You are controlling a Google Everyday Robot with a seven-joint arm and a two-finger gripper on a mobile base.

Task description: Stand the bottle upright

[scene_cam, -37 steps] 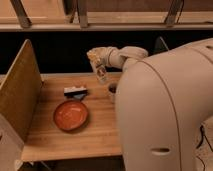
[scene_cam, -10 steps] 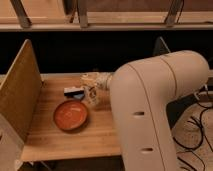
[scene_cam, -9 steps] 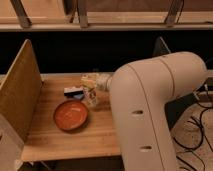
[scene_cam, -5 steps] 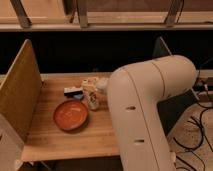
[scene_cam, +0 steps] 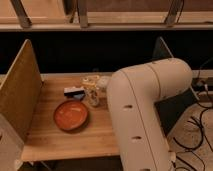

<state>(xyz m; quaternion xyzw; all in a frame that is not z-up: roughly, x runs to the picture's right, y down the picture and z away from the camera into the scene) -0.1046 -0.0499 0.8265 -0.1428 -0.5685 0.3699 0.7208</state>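
Note:
The bottle (scene_cam: 93,98) is whitish-cream with a printed label. It stands roughly upright on the wooden table (scene_cam: 55,137), just right of the orange plate (scene_cam: 71,115). My gripper (scene_cam: 91,84) is right above it, closed around its top end. The large white arm (scene_cam: 142,105) reaches in from the right and hides the table's right half.
A flat dark-and-white block (scene_cam: 74,91) lies behind the plate, left of the bottle. A tall wooden side panel (scene_cam: 19,95) stands along the table's left edge and a dark panel (scene_cam: 162,49) at the back right. Cables (scene_cam: 200,125) lie on the floor at the right.
The gripper came down from mid-air with the bottle to table level beside the plate. Over the last second the arm settled a little lower and leftward.

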